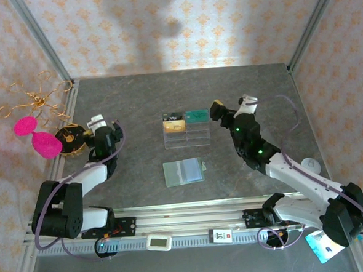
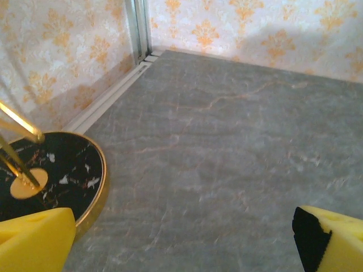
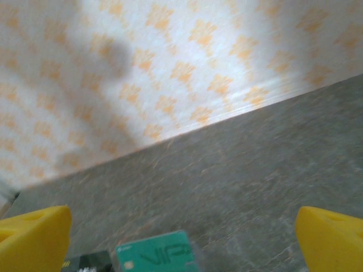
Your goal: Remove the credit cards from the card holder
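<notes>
1. At mid-table, top view: the holder (image 1: 184,171) lies open and flat on the table (image 1: 136,102), pale blue-grey and green panels up. It is on the near side of a clear tray (image 1: 185,137) and apart from it.
2. Same view: a black card (image 1: 174,118) and a green card (image 1: 197,115) sit side by side at the tray's far row, outside the holder. Whether they rest in the compartments or on top cannot be told.
3. Same view: the right claw (image 1: 217,109) hangs just right of the green card. The left claw (image 1: 96,123) is well to the left, beside a gold wire stand (image 1: 38,105) bearing pink pieces.
4. Right wrist view gives detail too small to read from above: its yellow fingers (image 3: 34,238) stand wide apart with nothing between them; "VIP" lettering on the green card (image 3: 156,255); a corner of the black card (image 3: 88,262); a patterned wall (image 3: 170,73) beyond.
5. Left wrist view: its yellow fingers (image 2: 34,238) are likewise wide apart and empty, over bare table. The stand's black marbled base (image 2: 57,170), gold-rimmed, lies just beside the left finger.
</notes>
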Available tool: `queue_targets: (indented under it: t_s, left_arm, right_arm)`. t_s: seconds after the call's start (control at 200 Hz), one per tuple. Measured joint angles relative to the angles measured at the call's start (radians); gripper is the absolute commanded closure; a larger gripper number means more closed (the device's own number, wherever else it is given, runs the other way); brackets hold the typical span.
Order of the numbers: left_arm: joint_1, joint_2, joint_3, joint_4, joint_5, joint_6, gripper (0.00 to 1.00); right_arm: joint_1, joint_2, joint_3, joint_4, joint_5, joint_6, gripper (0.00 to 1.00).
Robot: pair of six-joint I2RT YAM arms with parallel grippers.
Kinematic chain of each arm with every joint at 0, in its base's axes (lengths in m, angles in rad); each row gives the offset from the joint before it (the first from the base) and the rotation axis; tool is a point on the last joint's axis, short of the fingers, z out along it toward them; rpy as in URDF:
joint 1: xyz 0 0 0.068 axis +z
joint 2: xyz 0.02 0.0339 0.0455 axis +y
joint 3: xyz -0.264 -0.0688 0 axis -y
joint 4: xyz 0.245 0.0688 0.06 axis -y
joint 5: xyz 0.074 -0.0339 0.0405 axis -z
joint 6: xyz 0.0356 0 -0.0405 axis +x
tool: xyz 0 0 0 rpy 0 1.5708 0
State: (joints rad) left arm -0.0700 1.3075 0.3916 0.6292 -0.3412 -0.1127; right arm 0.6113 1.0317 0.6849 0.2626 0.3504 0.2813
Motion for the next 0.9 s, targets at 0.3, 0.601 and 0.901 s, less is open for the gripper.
queue_targets:
  t_s: [0.3, 0.601, 0.901]
  left_arm:
    - [0.003, 0.183, -0.133, 0.427, 0.057, 0.069, 0.0]
    - [0.027, 0.228, -0.218, 0.687, 0.071, 0.066, 0.01]
    - [0.027, 0.228, -0.209, 0.699, 0.071, 0.065, 0.01]
  right_arm:
    - [-0.006, -0.04, -0.016, -0.002, 0.168, -0.01, 0.0]
    - [-0.013, -0.064, -0.154, 0.057, 0.255, -0.085, 0.0]
    - [-0.103, -0.054, -0.187, 0.179, 0.297, -0.208, 0.0]
